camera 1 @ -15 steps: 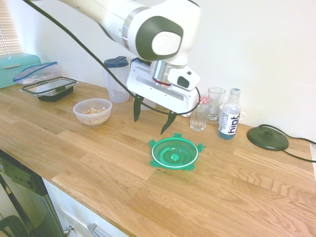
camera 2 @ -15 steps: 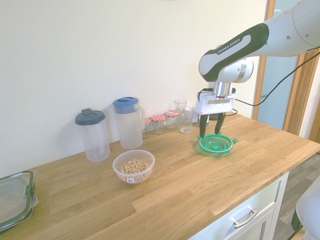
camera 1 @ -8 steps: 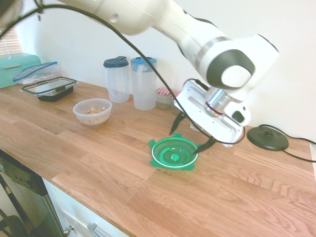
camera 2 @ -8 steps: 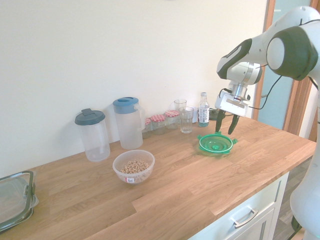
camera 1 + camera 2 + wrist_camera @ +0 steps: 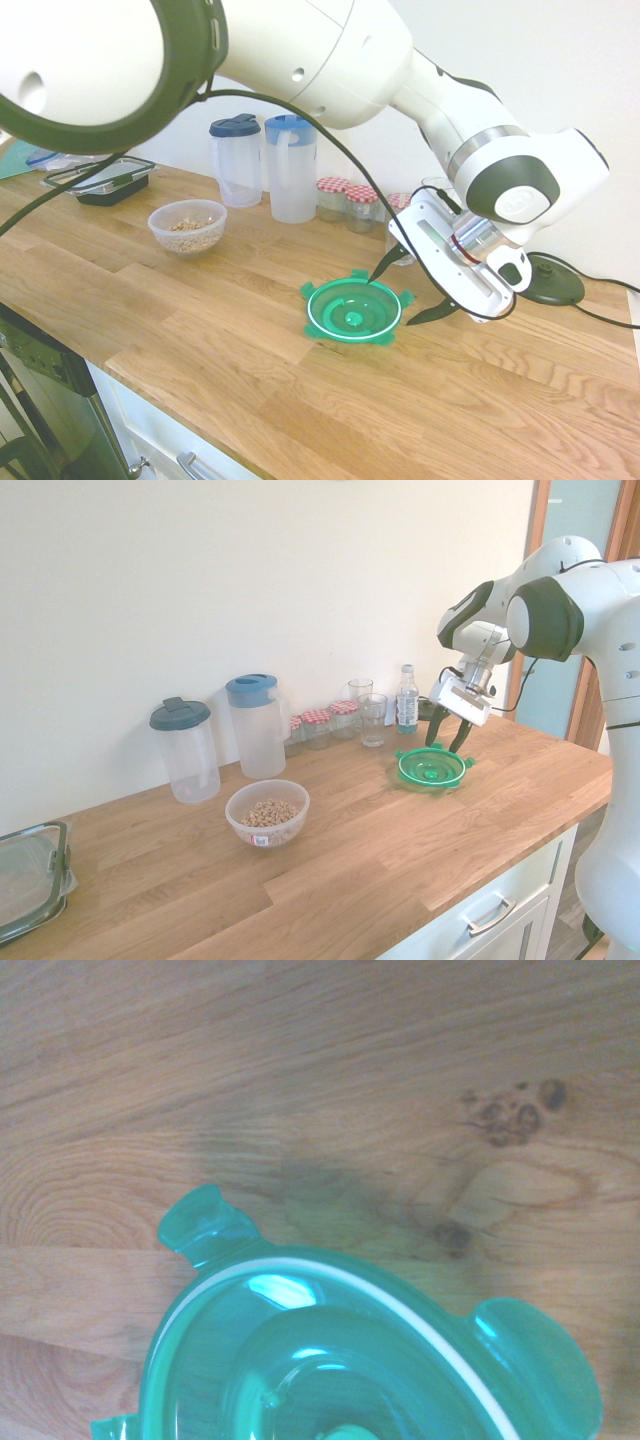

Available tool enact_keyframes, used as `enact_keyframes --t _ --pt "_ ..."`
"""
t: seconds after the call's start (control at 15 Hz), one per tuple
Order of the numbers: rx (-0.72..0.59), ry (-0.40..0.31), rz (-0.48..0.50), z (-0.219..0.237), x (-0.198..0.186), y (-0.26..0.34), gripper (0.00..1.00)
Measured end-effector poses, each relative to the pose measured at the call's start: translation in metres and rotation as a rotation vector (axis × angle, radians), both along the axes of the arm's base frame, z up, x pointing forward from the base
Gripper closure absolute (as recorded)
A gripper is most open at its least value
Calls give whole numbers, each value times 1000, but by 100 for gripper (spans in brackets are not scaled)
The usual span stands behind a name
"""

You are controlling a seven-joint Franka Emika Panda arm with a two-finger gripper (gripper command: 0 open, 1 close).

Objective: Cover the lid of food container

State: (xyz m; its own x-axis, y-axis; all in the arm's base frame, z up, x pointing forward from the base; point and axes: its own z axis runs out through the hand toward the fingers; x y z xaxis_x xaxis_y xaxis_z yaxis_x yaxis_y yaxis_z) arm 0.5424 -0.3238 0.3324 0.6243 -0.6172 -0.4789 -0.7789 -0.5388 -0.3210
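Note:
The green lid (image 5: 353, 312) lies flat on the wooden counter, its tabs sticking out, and it fills the lower part of the wrist view (image 5: 350, 1360). My gripper (image 5: 397, 298) is open and tilted, its dark fingers spread just over the lid's right rim; whether they touch it I cannot tell. The second exterior view shows the gripper (image 5: 445, 744) just behind the lid (image 5: 431, 768). The food container (image 5: 187, 225), a small clear bowl holding cereal, stands well to the left, also visible in the second exterior view (image 5: 267, 813). Nothing is held.
Two tall clear jugs (image 5: 292, 168) and red-capped jars (image 5: 347, 200) line the wall. A glass (image 5: 373, 720) and a water bottle (image 5: 406, 698) stand behind the lid. A black-rimmed box (image 5: 98, 180) sits far left, a black disc (image 5: 555, 285) right of the gripper.
The arm has swung from behind and left of the lid over to its right side, tilting and dropping lower. The gripper stayed open and the lid has not moved.

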Motion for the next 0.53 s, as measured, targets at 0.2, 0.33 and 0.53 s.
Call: enact_keyframes --t 0.2,0.33,0.53 --pt "46 -10 17 -8 0 -1 0" --pt "80 -38 42 -9 1 3 0" --pt "106 -50 71 -13 1 7 0"
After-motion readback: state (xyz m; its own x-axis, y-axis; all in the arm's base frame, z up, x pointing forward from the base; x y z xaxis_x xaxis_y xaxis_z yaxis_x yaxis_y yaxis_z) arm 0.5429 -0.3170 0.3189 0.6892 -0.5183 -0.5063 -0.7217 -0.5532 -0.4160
